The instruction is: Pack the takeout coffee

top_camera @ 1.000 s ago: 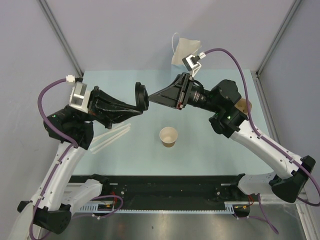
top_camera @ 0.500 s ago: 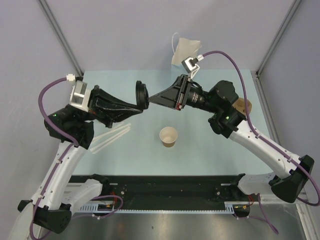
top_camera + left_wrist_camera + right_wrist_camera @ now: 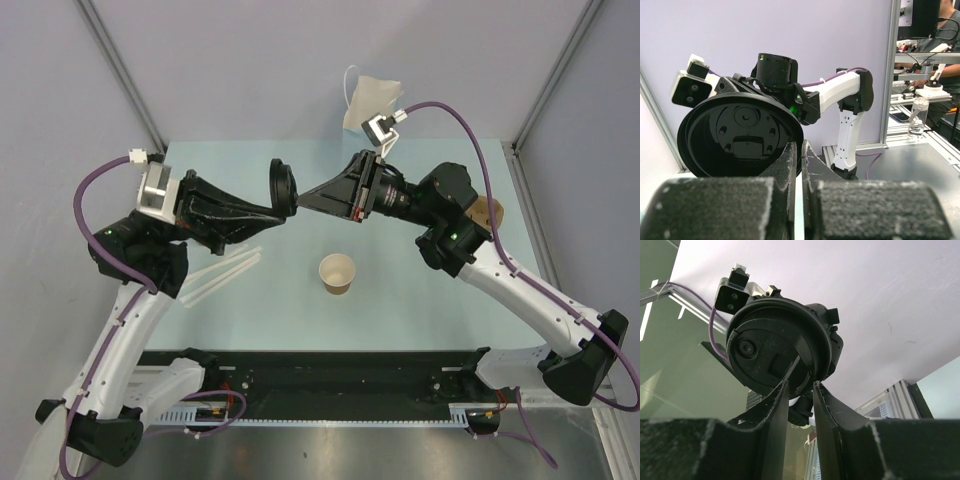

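Table, top view: pale blue table (image 3: 420,300) with an open paper cup (image 3: 338,273) standing unlidded near its middle; a cream bag (image 3: 370,100) sits beyond the far edge.
Lid, top view: black lid (image 3: 282,189) is held on edge in the air between both arms, well apart from the cup.
Left wrist view: left fingers (image 3: 815,170) are clenched on the lid's lower rim.
Right wrist view: right fingers (image 3: 772,412) straddle the lid's rim with a slim gap; I cannot tell whether they pinch it yet.
Changed: the right fingers have narrowed and edged closer to the lid than a second ago; cup, lid and left arm are unmoved.
Meaning: probably a lid hand-over; capping and bagging are both not yet done.
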